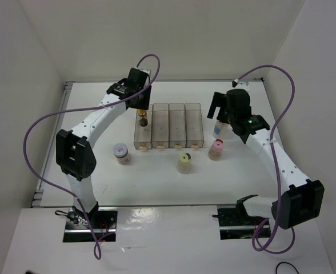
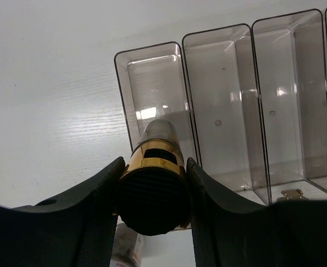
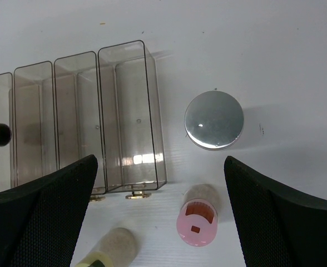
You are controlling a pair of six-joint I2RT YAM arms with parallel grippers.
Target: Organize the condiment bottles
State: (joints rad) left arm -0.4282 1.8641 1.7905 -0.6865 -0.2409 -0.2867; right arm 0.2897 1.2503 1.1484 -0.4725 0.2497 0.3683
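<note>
Amber bottle (image 2: 152, 203), clamped at its cap by the left gripper (image 2: 155, 167), hangs upright over the rack's (image 2: 224, 111) leftmost slot.

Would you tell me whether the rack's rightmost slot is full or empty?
Empty: in the right wrist view the rightmost slot shows its bare floor through the clear walls, with nothing inside.
</note>
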